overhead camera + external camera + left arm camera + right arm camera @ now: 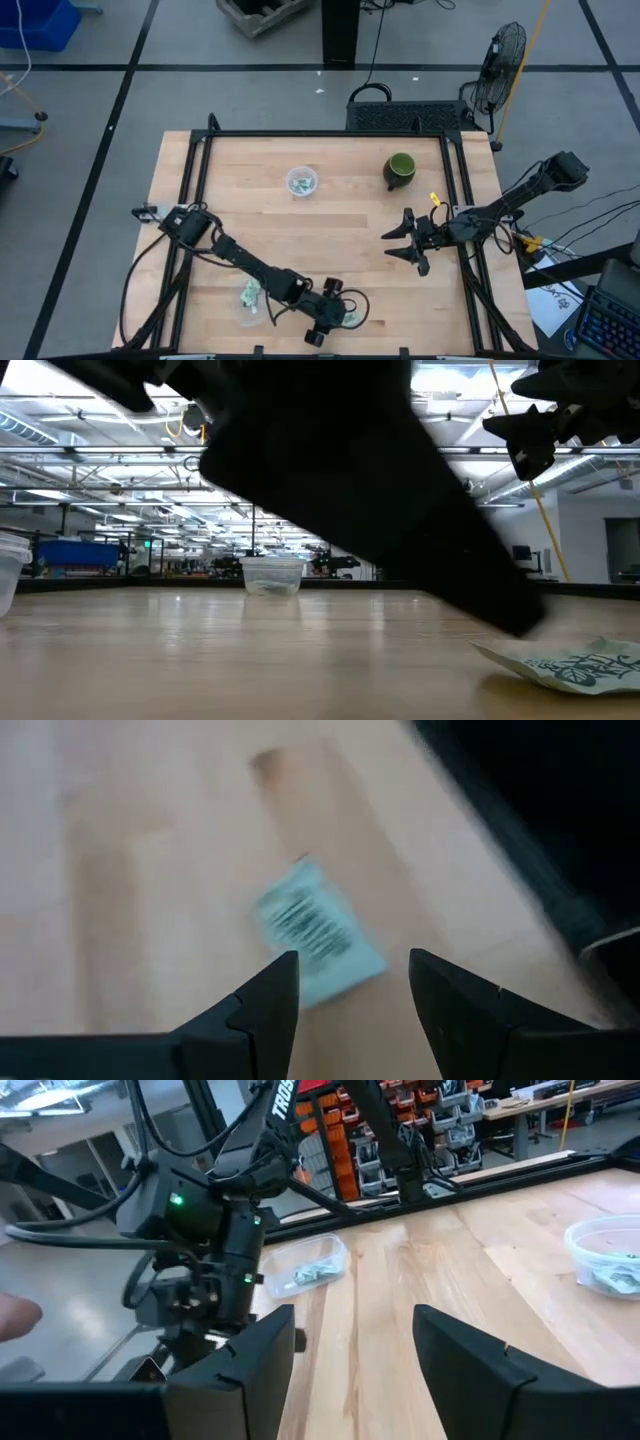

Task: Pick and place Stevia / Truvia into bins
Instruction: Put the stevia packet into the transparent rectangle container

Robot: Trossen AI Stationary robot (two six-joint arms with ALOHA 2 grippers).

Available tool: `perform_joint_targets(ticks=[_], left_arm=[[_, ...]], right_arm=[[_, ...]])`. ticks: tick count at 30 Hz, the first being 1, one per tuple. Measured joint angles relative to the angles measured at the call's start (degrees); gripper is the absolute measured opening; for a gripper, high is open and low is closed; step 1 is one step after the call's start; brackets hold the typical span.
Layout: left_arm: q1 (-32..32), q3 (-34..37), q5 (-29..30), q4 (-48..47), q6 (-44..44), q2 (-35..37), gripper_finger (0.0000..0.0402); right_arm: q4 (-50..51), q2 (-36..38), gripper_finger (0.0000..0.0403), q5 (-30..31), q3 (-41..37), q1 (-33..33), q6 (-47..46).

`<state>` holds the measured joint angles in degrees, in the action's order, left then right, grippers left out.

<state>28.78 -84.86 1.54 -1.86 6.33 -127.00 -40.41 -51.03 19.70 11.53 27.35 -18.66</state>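
Lower the spread left hand (pixel 350 1010) straight over the sachet (pixel 318 932), pinch flat against the surface (pixel 140 870), lift slowly.

— Any writing you can make out from here?

— Hardly any. On the left arm (pixel 215 1230), upper middle of the right wrist view, white capitals run up the dark housing: "TROS", then the frame cuts it off.

— And the sachet (pixel 318 932) in the centre of the left wrist view?

— It has dark printed lines like a barcode or small type, but too blurred to read. The sachet (pixel 570 663) at the lower right of the low view shows a green leaf pattern and no legible words.

— The papers (pixel 556 301) at the lower right of the high view?

— Printed, yet too small to read.
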Motion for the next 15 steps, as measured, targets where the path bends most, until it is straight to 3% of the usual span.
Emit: perform_joint_targets(ticks=[4, 15], left_arm=[[-0.04, -0.07, -2.62, 2.42, -0.06, -1.51, 0.0195], [-1.96, -0.04, -1.14, 1.71, 0.00, -1.84, 0.0195]], right_arm=[[0.60, -0.02, 0.0196, 0.00, 0.02, 0.00, 0.50], [1.77, -0.02, 0.0196, 0.04, 0.04, 0.00, 0.51]])
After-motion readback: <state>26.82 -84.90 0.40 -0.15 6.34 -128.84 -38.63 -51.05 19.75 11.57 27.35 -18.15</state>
